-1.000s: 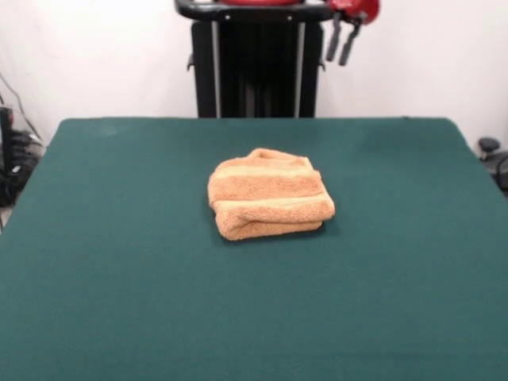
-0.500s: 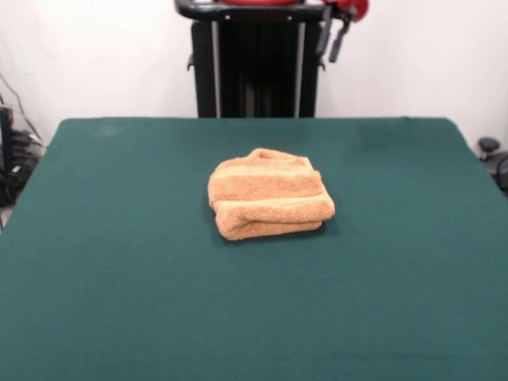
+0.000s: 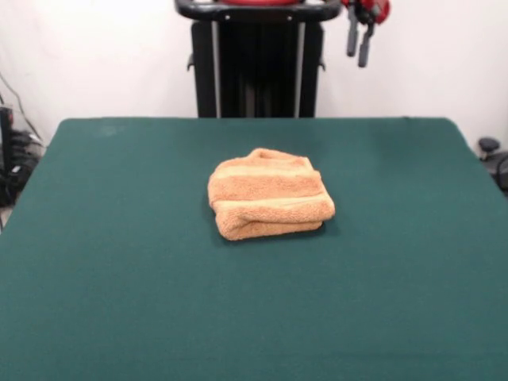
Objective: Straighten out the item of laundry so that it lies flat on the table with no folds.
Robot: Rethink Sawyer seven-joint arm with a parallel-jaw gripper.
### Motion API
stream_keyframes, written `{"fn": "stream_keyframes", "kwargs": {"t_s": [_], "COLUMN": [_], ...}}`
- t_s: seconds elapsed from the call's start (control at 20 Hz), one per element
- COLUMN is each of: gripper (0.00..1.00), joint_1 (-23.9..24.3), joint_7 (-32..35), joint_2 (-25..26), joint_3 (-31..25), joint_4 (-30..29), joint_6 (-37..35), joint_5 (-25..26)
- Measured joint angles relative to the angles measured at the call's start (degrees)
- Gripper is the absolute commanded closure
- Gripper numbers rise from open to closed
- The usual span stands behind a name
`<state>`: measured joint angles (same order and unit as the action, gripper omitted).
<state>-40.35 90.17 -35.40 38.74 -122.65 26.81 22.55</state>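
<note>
The orange-tan terry towel (image 3: pixel 268 203) lies folded in a thick bundle near the middle of the dark green table (image 3: pixel 119 262), with a rolled fold along its near edge and a paler woven band across its top. My gripper (image 3: pixel 359 55) hangs high at the top of the front view, beside the pedestal and behind the table's far edge, well apart from the towel. Its two dark fingers (image 3: pixel 364 49) hang down with a narrow gap between them and hold nothing.
The black pedestal (image 3: pixel 255 63) stands behind the table's far edge. Cables and equipment (image 3: pixel 12 159) sit off the table's left side, and a small dark object (image 3: pixel 490 151) sits off its right side.
The gripper has swung along the top edge, first a little left, then to the right of where it was. The towel has not moved.
</note>
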Motion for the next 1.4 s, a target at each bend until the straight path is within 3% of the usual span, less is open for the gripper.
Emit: {"fn": "stream_keyframes", "kwargs": {"t_s": [0.8, 1.4], "gripper": [0.0, 0.0], "joint_1": [0.6, -1.4], "joint_7": [0.0, 0.0], "joint_2": [9.7, 5.4], "joint_3": [5.0, 5.1], "joint_4": [0.8, 2.3], "joint_6": [1.9, 0.0], "joint_5": [-3.3, -3.2]}}
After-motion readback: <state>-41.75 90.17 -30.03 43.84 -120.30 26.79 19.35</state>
